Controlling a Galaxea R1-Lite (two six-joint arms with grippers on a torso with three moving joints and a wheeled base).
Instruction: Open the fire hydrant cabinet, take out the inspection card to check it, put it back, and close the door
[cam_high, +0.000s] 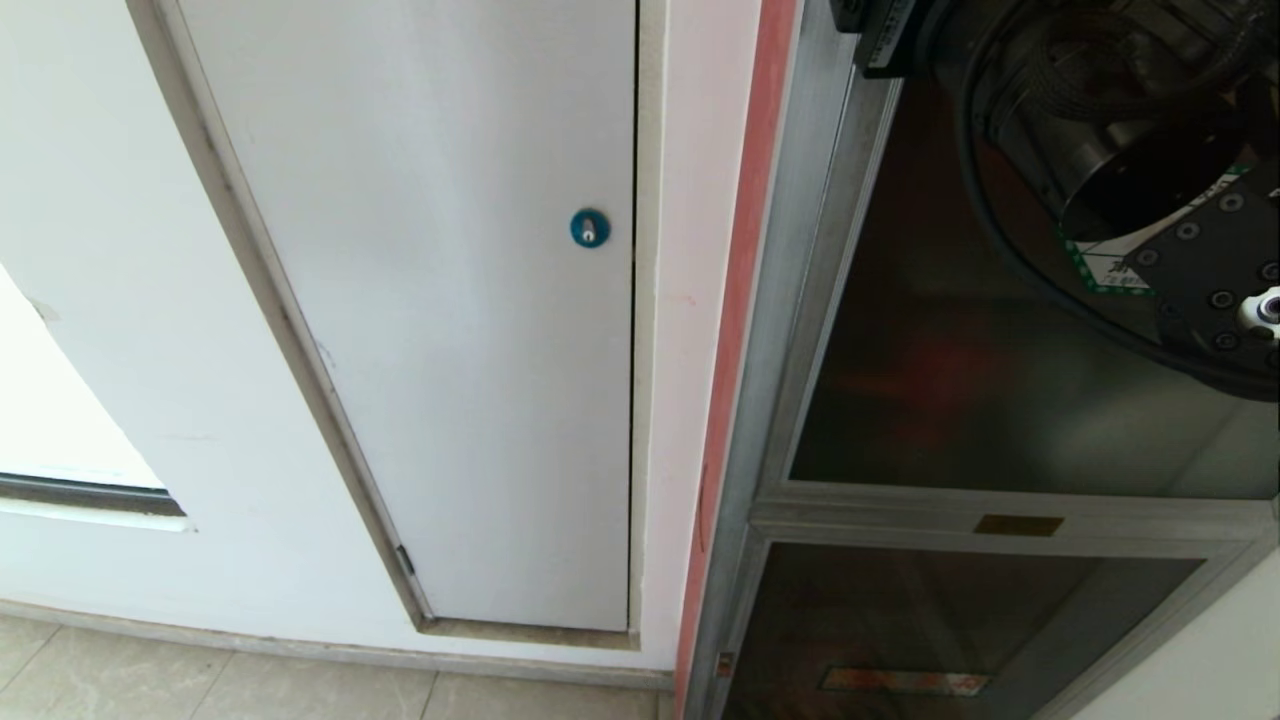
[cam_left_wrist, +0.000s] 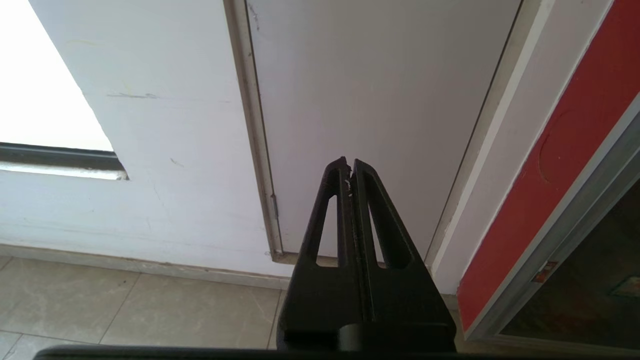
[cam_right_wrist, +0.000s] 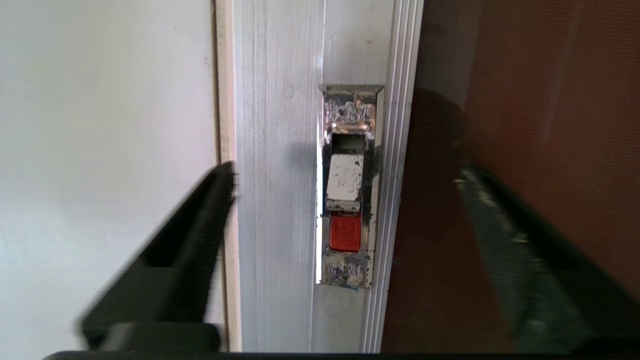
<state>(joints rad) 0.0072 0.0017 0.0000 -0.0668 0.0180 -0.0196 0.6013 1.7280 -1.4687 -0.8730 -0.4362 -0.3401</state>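
Observation:
The fire hydrant cabinet (cam_high: 790, 300) fills the right of the head view, with a silver frame, red edging and dark glass. Its upper door (cam_high: 1000, 380) lies in its frame, and part of a green-bordered sticker (cam_high: 1105, 265) shows behind my right arm (cam_high: 1150, 150). In the right wrist view my right gripper (cam_right_wrist: 345, 200) is open, its fingers either side of the door's worn metal latch (cam_right_wrist: 345, 182) with its red button (cam_right_wrist: 345, 232), a short way off it. My left gripper (cam_left_wrist: 350, 172) is shut and empty, parked low. The inspection card is out of view.
A white panel door (cam_high: 450, 300) with a blue lock (cam_high: 590, 228) stands left of the cabinet. Below the upper door is a smaller glass panel (cam_high: 950, 620). Beige floor tiles (cam_left_wrist: 125, 310) run along the wall's foot, and a window edge (cam_high: 80, 490) sits at the far left.

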